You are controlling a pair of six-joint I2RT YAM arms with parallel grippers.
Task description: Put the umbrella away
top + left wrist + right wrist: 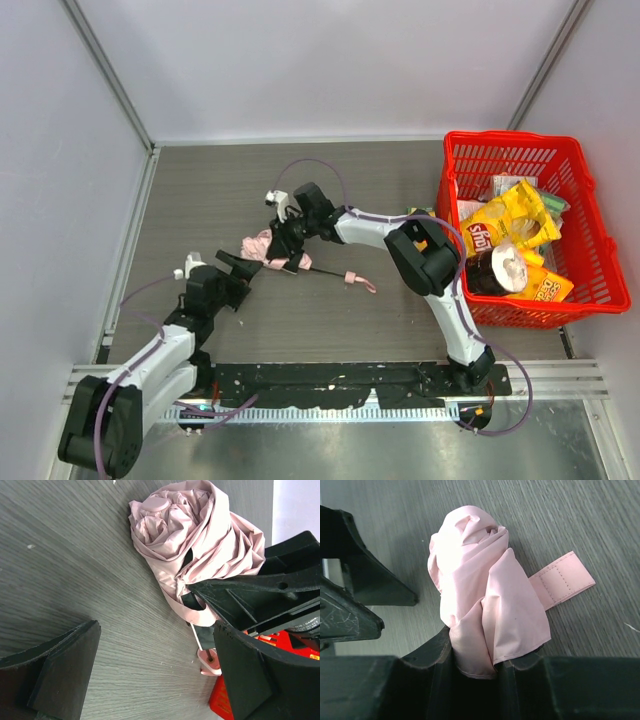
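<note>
Overhead, plain white walls (pixel 300 60) close in a grey wood-grain table (pixel 220 190), with a metal rail along the near edge where both arms are bolted. On the left side of the table, the left gripper (pixel 232 268) hangs low over the surface with its jaws spread as wide as they go, holding nothing. Its wrist view shows the two dark fingers (pixel 60 675) far apart, bare table between them and the bundle just beyond. Near the middle of the table lies the umbrella (pixel 262 245), a crumpled roll of pale pink fabric resting on the wood grain. From the bundle's right, the right gripper (pixel 287 252) reaches in and pinches the fabric, its jaws narrowed onto one end of the roll. In its wrist view the pink cloth is squeezed between the two black fingers (pixel 430 665), and the narrow strap (pixel 562 580) lies flat on the table beside the roll. A thin dark line runs rightward from the bundle to a small pink tab (pixel 357 281) lying on the table. At the far right stands a red basket (pixel 510 155) holding a yellow chip bag (pixel 510 225) and other packets, well apart from the umbrella.
</note>
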